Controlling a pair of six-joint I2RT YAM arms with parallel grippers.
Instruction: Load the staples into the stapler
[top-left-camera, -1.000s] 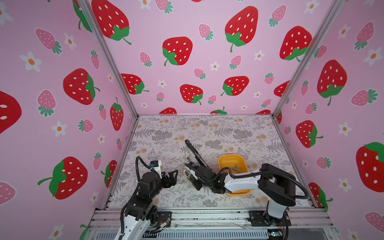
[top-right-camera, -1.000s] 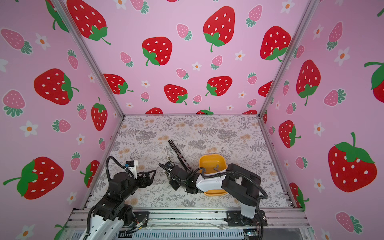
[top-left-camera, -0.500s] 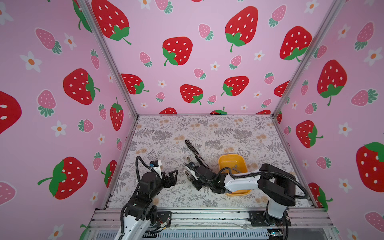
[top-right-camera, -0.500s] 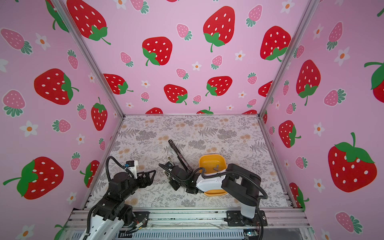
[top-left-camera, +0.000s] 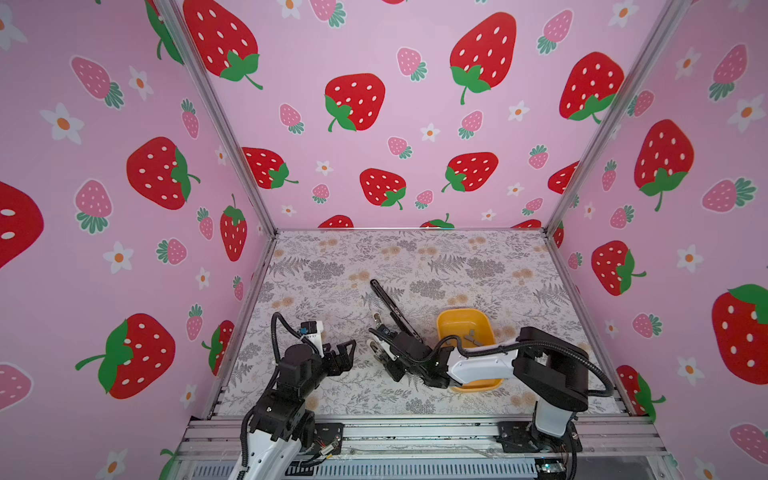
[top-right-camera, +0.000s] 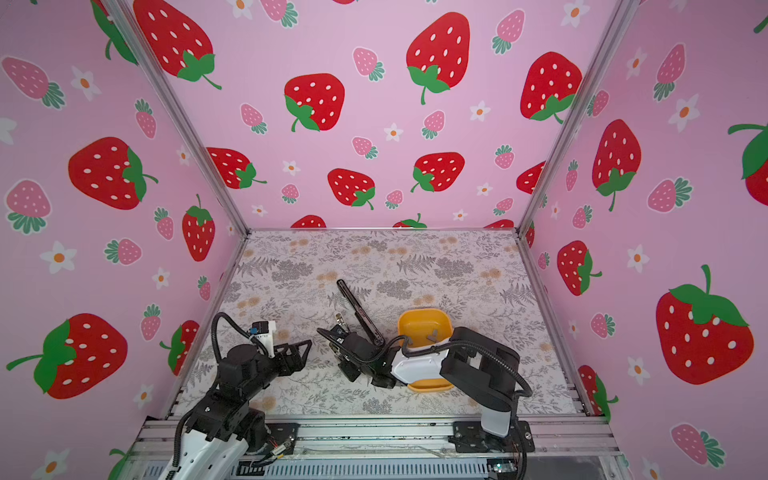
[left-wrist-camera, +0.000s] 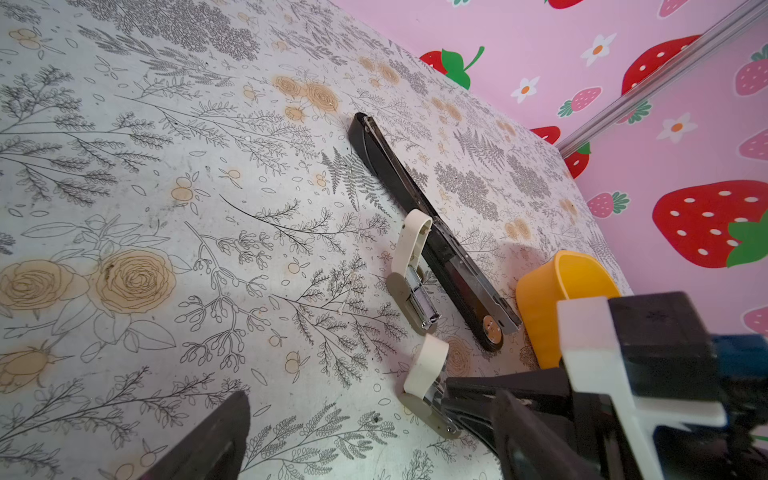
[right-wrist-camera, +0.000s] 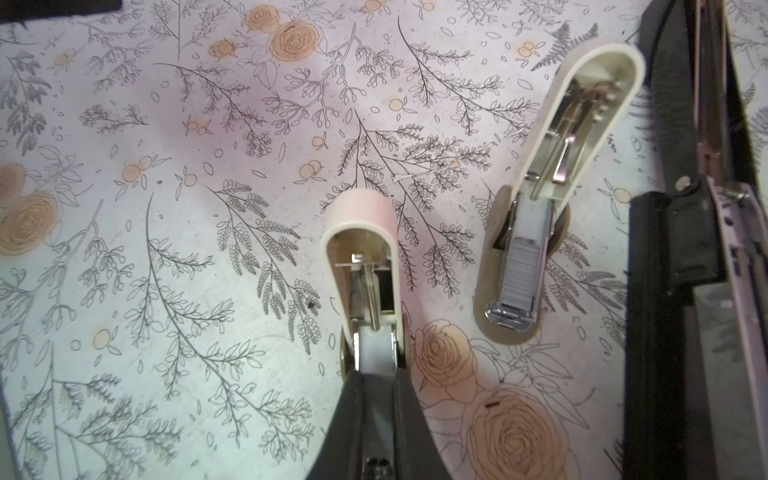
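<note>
Nothing has shifted since a second ago; both arms hold as they were. On the left, the left gripper (top-left-camera: 347, 355) reaches forward low over the table (top-left-camera: 415, 257), its jaws spread wide and empty. We see bare floral-printed surface behind it and between the arms. In the middle of the table the stapler (top-left-camera: 390, 307) lies diagonally, hinged open, slim and black with a metal channel. The right gripper (right-wrist-camera: 376, 378) reaches across, jaws clenched at the open magazine of a small cream stapler (right-wrist-camera: 361, 249). A second small stapler (right-wrist-camera: 536, 232) sits just beside it. Farther right, grey staples (top-left-camera: 471, 336) lie in a glossy yellow bowl (top-left-camera: 445, 332).
</note>
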